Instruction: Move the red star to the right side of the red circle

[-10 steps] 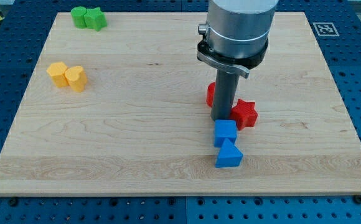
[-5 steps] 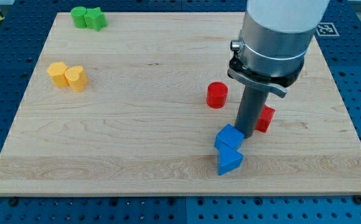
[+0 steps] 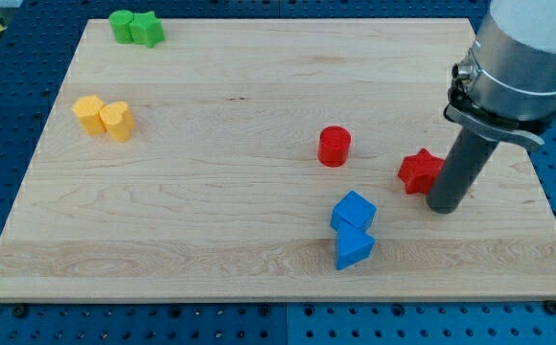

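The red star [image 3: 419, 171] lies on the wooden board, right of the red circle [image 3: 335, 146] and slightly lower, with a gap between them. My tip [image 3: 445, 207] rests on the board just right of and below the red star, touching or nearly touching its right side. The rod partly hides the star's right edge.
A blue cube [image 3: 354, 211] and a blue triangle [image 3: 354, 248] sit together below the red circle. Two yellow blocks [image 3: 104, 117] sit at the left. Two green blocks [image 3: 136, 27] sit at the top left. The board's right edge [image 3: 537, 182] is well away from my tip.
My tip has moved right, from beside the red circle to the right of the red star. The red star was pushed right. The blue cube and triangle turned slightly.
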{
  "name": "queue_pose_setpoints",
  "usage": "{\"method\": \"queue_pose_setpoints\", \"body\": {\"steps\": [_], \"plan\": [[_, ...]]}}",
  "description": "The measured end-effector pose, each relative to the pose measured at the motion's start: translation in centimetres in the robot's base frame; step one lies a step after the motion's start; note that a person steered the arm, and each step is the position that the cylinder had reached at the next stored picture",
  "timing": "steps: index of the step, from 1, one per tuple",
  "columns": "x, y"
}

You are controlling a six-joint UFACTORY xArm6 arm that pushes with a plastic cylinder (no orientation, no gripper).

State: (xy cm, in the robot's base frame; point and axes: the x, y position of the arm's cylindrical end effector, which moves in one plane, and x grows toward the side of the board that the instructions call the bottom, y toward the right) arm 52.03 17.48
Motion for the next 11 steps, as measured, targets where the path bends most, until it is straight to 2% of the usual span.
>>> {"method": "queue_pose_setpoints", "body": {"steps": [1, 4, 6, 9, 10, 11], "plan": [[-2.9, 0.0], [-5.9, -0.6], [-5.9, -0.6], [-9.5, -1.4], [-9.9, -1.4], [-6.4, -0.7]]}}
